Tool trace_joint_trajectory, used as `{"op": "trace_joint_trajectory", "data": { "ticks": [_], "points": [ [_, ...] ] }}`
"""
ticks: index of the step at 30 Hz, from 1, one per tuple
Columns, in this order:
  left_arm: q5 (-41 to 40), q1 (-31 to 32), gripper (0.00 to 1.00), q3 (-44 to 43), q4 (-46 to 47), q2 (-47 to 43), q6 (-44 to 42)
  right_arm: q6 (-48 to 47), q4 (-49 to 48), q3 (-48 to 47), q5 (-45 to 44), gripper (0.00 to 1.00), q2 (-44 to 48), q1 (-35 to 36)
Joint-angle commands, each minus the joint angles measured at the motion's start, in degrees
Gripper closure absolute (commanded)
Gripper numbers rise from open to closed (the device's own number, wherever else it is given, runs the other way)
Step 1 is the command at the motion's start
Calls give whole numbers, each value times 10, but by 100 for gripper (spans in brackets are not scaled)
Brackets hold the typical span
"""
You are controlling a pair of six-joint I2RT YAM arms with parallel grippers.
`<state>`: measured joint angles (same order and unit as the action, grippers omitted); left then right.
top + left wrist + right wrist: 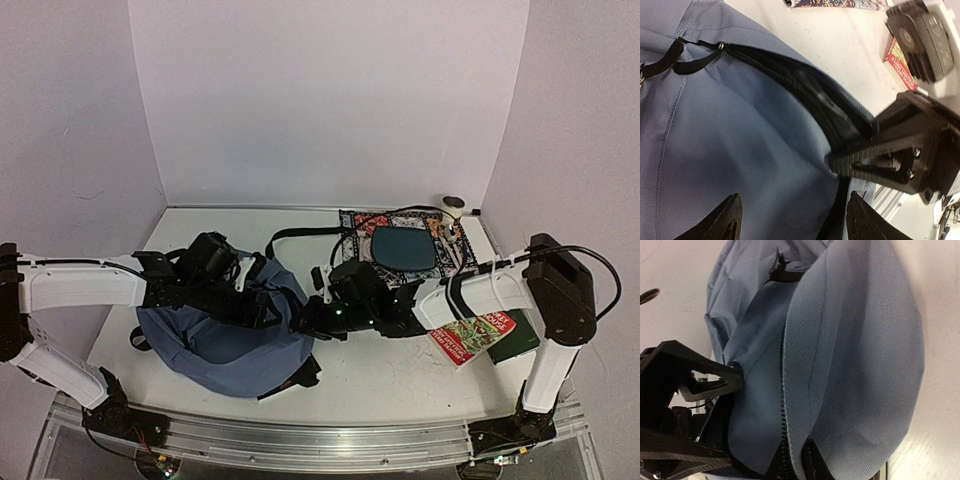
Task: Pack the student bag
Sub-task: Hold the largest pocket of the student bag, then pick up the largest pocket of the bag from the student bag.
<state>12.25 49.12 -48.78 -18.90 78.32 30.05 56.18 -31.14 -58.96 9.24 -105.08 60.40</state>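
Okay, the student bag [225, 350] lies slumped on the table [380, 375], left of centre near the front edge. Black straps trail off toward the back and stick out under its near side. Both arms meet over its upper right edge.

The left gripper [793, 207] comes in from the left and hangs right over the blue fabric with its jaws spread wide. One of its fingers [730, 220] sits on each side of a smooth panel just below the zip line. Fabric fills the gap between them, but I cannot tell whether they press into it.

The right gripper [840, 161] reaches in from the right and is clamped on the bag's rim. The black zipper edge runs straight into its closed jaws, and the opening gapes a little there, showing dark lining. In the right wrist view the cloth folds up over that gripper, with zipper teeth running down mid-frame. The left gripper's finger tip touches the bag's side at the left of that view. The two grippers sit near each other along the zipper. A black webbing pull [690, 62] hangs at the zip's far end.

Behind the right arm a patterned mat [455, 250] has a dark teal pouch [403, 247] lying flat on it. A red book [470, 335] and a green book [518, 345] lie touching at the table's right, well apart from the bag.
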Motion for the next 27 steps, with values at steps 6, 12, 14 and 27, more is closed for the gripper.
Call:
{"op": "trace_joint_trajectory", "data": {
  "ticks": [6, 12, 14, 27],
  "points": [
    [-56, -7, 26, -42, 70, 23, 113, -8, -210, 41, 63, 100, 1, 2],
    [-52, -13, 26, -61, 83, 60, 130, -17, -211, 36, 65, 100, -8, 3],
    [-45, -13, 28, -67, 84, 72, 130, -18, -211, 36, 64, 100, -8, 3],
    [3, -13, 73, -46, 85, 83, 128, -33, -186, 39, 29, 100, -1, 2]
  ]
}}
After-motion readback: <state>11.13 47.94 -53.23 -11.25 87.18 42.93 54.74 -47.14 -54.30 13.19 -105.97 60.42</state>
